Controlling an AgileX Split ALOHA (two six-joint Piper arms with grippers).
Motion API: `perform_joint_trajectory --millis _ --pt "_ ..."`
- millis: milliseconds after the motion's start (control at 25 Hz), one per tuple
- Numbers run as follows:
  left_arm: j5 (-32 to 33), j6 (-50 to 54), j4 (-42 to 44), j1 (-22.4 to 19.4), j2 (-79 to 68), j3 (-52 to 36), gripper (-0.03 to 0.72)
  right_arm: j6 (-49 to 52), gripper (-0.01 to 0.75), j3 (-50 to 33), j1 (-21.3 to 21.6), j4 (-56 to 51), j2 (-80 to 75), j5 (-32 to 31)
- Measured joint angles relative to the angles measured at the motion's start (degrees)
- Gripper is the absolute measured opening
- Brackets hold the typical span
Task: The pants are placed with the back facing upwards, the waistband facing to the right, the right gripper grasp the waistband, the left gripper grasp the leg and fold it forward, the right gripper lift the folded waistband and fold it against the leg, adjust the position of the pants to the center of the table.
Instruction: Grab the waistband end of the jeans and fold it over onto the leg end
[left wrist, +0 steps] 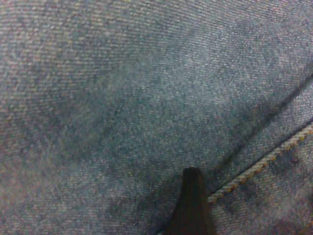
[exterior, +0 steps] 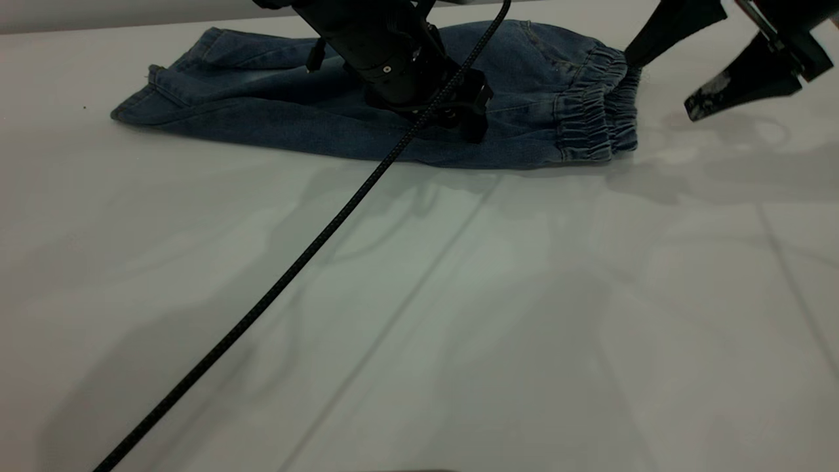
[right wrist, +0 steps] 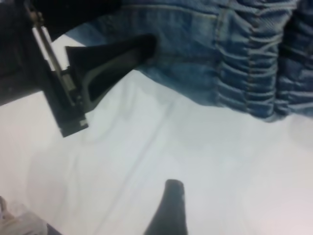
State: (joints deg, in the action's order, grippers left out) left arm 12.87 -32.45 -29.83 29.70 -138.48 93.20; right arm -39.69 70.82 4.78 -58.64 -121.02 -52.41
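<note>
Item: folded blue denim pants (exterior: pixel 314 111), lying at the white table's (exterior: pixel 459 314) twelve o'clock edge. We judge them soft, limp, fairly weighty; best gripped at the gathered elastic waistband (exterior: pixel 600 105), three o'clock end. The black right gripper (exterior: pixel 662 75) stands spread there, not touching it. The black left gripper (exterior: pixel 459 108) presses mid-garment; it too is spread.

No legible text, label or number anywhere on the pants (exterior: pixel 524 98).
</note>
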Motion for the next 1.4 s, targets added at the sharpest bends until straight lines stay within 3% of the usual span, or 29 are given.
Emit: perform_joint_trajectory --millis 280,840,1400 --pt "0.00 0.00 0.00 0.00 0.00 0.03 0.547 -5.96 0.577 -1.03 -1.37 -7.99 -3.75 1.39" --pt "0.00 0.00 0.00 0.00 0.00 0.10 0.547 -13.97 0.573 -1.07 -2.02 -19.00 -10.22 2.69" --pt "0.04 0.00 0.00 0.00 0.00 0.14 0.547 -14.97 0.570 -1.07 -2.02 -23.01 -13.20 5.08"
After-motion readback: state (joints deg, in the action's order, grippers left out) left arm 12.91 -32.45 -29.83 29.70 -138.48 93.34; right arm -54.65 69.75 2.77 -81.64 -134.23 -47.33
